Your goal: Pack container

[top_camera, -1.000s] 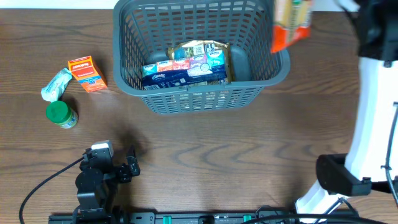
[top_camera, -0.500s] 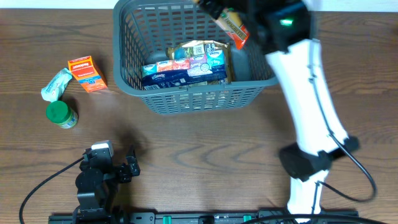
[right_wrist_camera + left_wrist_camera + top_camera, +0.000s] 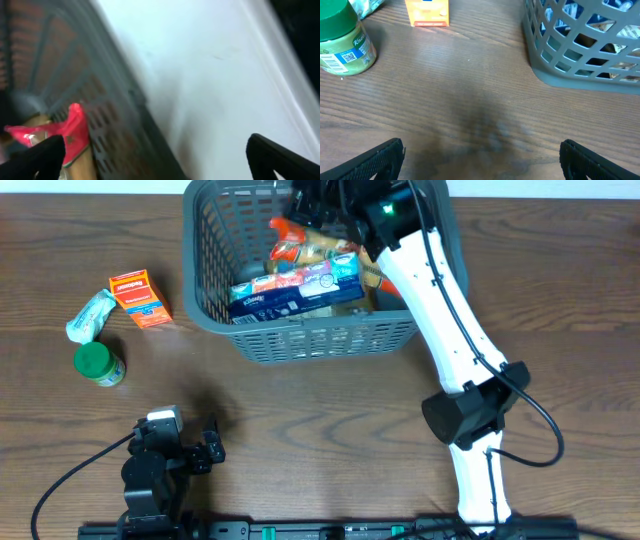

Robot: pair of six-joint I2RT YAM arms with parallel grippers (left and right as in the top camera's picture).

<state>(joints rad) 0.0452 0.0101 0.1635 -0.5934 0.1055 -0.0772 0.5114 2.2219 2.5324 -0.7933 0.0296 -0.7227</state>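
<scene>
The container (image 3: 320, 340), a grey slotted basket, stands at the back middle of the table. Inside it lie a blue tissue pack (image 3: 290, 292) and other packets, with an orange-red packet (image 3: 288, 238) on top at the back. My right gripper (image 3: 318, 202) hangs over the basket's back part, jaws open and empty. In the right wrist view (image 3: 155, 160) the packet's red edge (image 3: 74, 131) shows beside the basket wall (image 3: 115, 125). My left gripper (image 3: 200, 442) rests open near the front left, with bare table between its fingers (image 3: 482, 160).
Left of the basket lie an orange box (image 3: 140, 298), a white-green pouch (image 3: 90, 315) and a green-lidded jar (image 3: 99, 364). The left wrist view shows the jar (image 3: 342, 42), the box (image 3: 427, 12) and the basket corner (image 3: 580, 60). The right arm (image 3: 450, 330) crosses the basket's right side.
My right arm swung left over the basket with the orange-red packet. Its jaws opened, and the packet now lies in the basket. The left arm stayed still.
</scene>
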